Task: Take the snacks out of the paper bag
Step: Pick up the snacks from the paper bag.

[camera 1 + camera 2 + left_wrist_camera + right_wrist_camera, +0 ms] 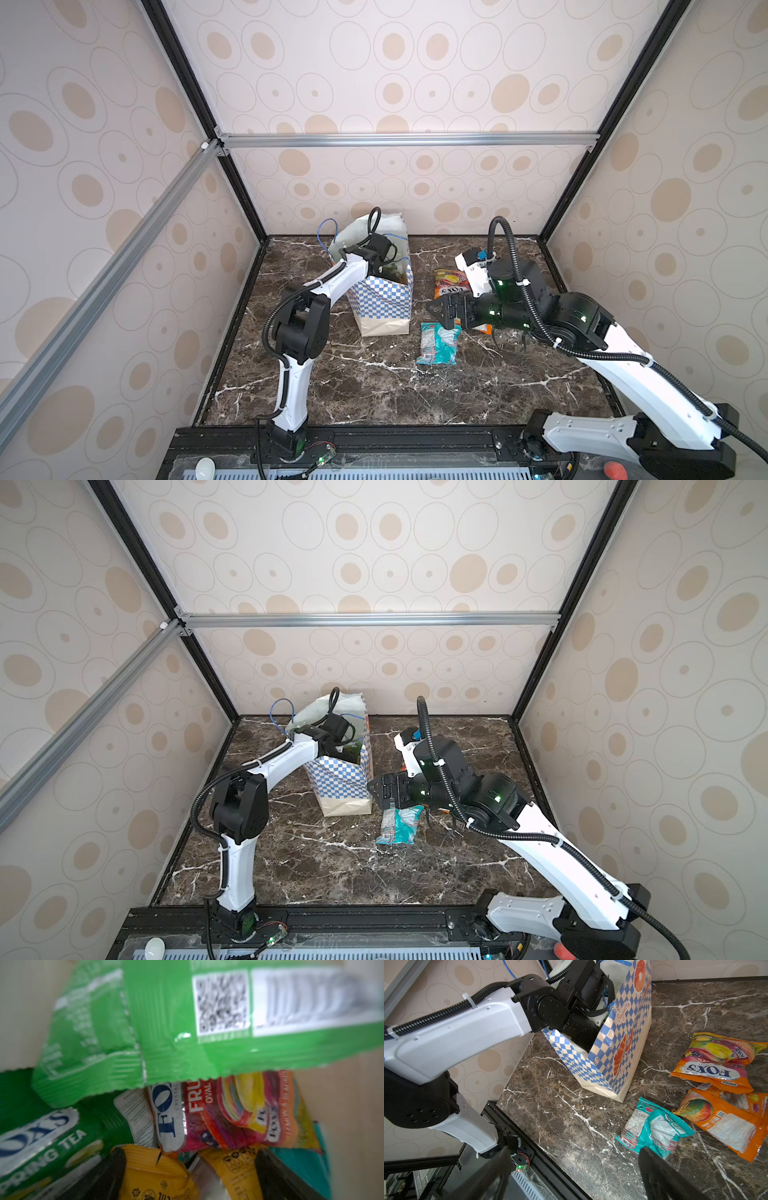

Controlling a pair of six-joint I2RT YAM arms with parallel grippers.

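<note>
The paper bag (382, 305) stands upright, far left-centre on the marble table (374, 386). The left gripper (190, 1159) is inside it with jaws spread wide, a mustard packet (145, 1172) between them (contact cannot be judged). The right gripper (434, 309) hangs open and empty near the teal packet (438, 343), right of the bag. Two orange packets (710, 1068) lie just beyond.

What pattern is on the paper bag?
The paper bag has blue-and-white checks above a tan base; clearest in the right wrist view.
</note>
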